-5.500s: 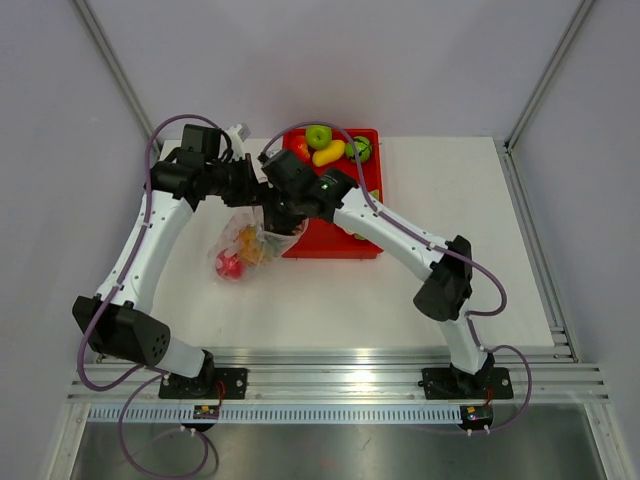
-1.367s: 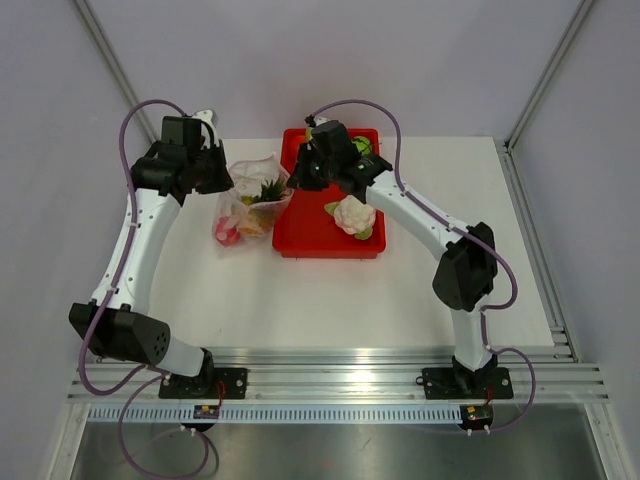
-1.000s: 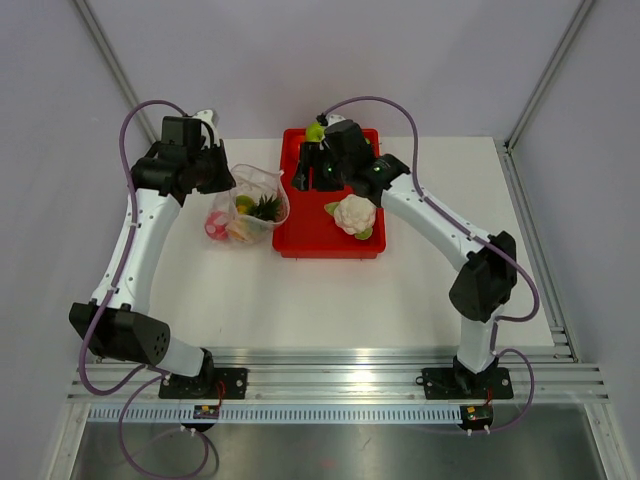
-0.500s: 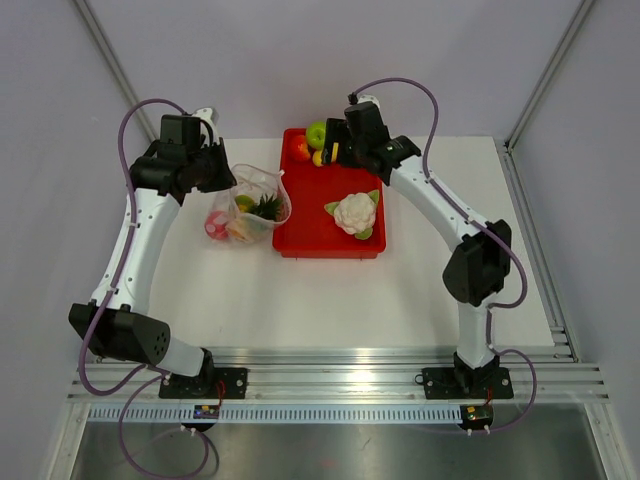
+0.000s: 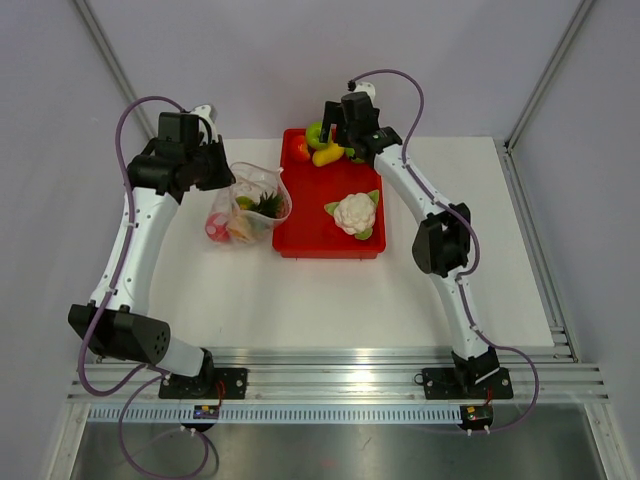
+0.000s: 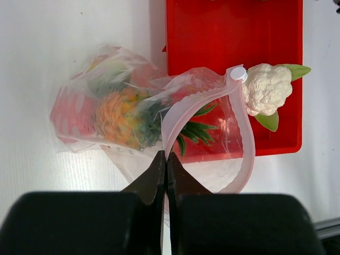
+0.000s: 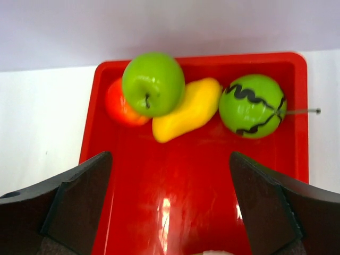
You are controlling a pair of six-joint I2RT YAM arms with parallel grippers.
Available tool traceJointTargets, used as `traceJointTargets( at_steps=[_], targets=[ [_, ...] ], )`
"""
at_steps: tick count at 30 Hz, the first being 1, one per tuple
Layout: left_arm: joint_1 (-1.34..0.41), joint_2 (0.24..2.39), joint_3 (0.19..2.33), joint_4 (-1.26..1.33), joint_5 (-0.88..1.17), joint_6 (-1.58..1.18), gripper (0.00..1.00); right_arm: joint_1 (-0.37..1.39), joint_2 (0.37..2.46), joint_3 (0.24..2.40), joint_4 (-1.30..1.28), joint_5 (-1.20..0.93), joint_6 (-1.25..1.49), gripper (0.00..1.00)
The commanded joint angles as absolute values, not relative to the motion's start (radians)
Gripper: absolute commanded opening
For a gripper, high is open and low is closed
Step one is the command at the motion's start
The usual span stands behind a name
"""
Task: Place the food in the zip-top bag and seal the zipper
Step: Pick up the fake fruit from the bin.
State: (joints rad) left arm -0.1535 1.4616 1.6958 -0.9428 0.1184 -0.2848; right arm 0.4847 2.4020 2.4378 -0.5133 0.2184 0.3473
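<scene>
The left claw is clamping the zipper of the zip-top bag, which is lying at 9 o'clock of the tray. A slip there would collapse its mouth. The right claw is hovering spread above the food at 12 o'clock.

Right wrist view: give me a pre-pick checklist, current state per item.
1. Right tool open and empty: ok.
2. Left tool pinching the zip-top bag rim: ok.
3. Zipper mouth gaping open: ok.
4. Green apple free of neighbours: not ok, it touches the red fruit and yellow fruit.
5. Right tool lined up on a fruit: not ok, only bare red tray shows in its gap.
6. Room left in bag: cannot tell.
</scene>
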Motion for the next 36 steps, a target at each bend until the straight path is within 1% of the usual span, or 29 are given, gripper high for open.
traceJointTargets(
  at_steps=[1,3,6,8,10,19,25,34,36],
  targets=[
    [-0.150,1.473,1.741,-0.902,0.129,-0.284,0.00,0.459,2.456,2.497,-0.340,0.196,0.321,0.99],
    [-0.150,1.483,1.738,-0.899,0.132,-0.284,0.00,0.453,2.497,2.513,-0.290,0.175,0.319,1.00],
    [-0.150,1.493,1.718,-0.884,0.152,-0.290,0.00,0.445,2.578,2.629,-0.258,0.135,0.331,0.99],
    [-0.150,1.496,1.704,-0.867,0.163,-0.293,0.00,0.439,2.612,2.654,-0.220,0.100,0.340,0.99],
    [-0.150,1.496,1.680,-0.853,0.157,-0.296,0.00,0.436,2.640,2.651,-0.155,0.080,0.356,1.00],
    [-0.150,1.503,1.661,-0.839,0.135,-0.275,0.00,0.416,2.737,2.697,-0.025,0.023,0.416,1.00],
    [-0.150,1.502,1.652,-0.839,0.129,-0.267,0.00,0.413,2.775,2.717,0.007,0.011,0.439,0.99],
    [-0.150,1.497,1.640,-0.839,0.127,-0.262,0.00,0.407,2.833,2.749,0.087,0.003,0.544,0.99],
    [-0.150,1.497,1.638,-0.839,0.126,-0.261,0.00,0.408,2.849,2.753,0.112,-0.043,0.567,0.99]
  ],
)
